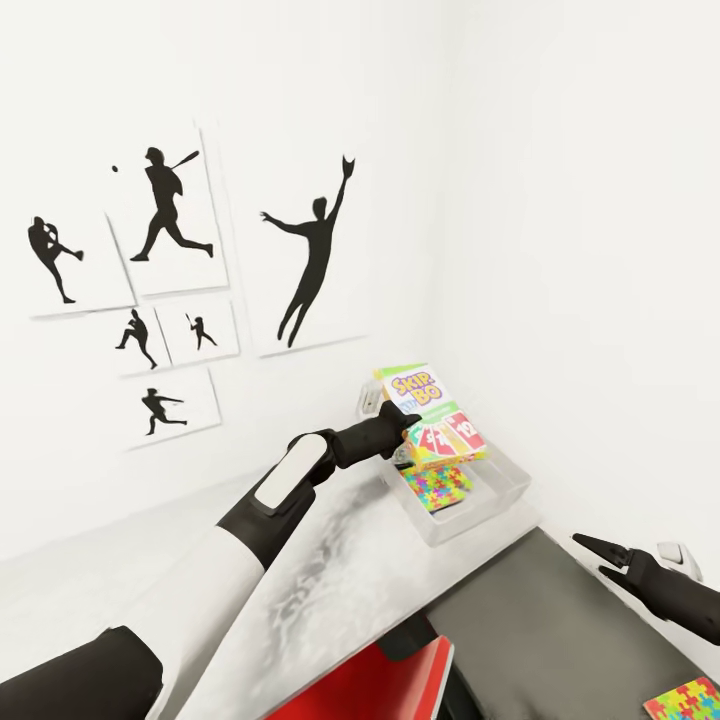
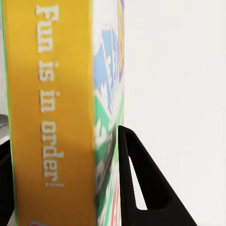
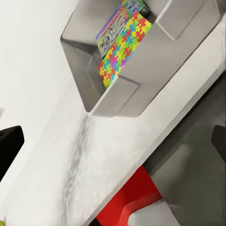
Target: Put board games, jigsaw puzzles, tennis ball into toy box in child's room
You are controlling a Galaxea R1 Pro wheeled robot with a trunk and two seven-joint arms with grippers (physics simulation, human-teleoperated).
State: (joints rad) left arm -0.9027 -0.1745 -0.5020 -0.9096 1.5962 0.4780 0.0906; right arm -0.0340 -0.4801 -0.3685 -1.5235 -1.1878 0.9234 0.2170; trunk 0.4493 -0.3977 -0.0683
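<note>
Left gripper (image 1: 408,428): reaches forward across the table from the head view's left, closed on the left edge of the SKIP-BO box. In the left wrist view one black finger (image 2: 141,183) presses the box's printed face, the other is at the far side of its yellow edge.
SKIP-BO box (image 1: 435,415): held tilted in the air above the toy box, its white-green-red face towards the camera. Its yellow side (image 2: 47,113) reads "Fun is in order!" in the left wrist view.
Toy box (image 1: 500,487): light grey tray with sloping walls, standing on the table's far end, close to the wall corner.
Jigsaw puzzle in the toy box (image 1: 438,487): multicoloured square lying inside the tray. In the right wrist view (image 3: 123,49) it leans against another printed flat item behind it, which is too blurred to name.
Second jigsaw puzzle (image 1: 690,700): lies flat on the lower dark grey unit (image 1: 560,620), at the head view's bottom right corner, well apart from the toy box.
Right gripper (image 1: 610,560): hovers above the dark grey unit, fingers spread apart, empty.
Table (image 1: 340,560): pale, mottled top.
Red-and-white chair (image 1: 380,685): just below the table's near edge.
Wall (image 1: 560,200): white, with black sports-silhouette pictures (image 1: 315,250) at left.
</note>
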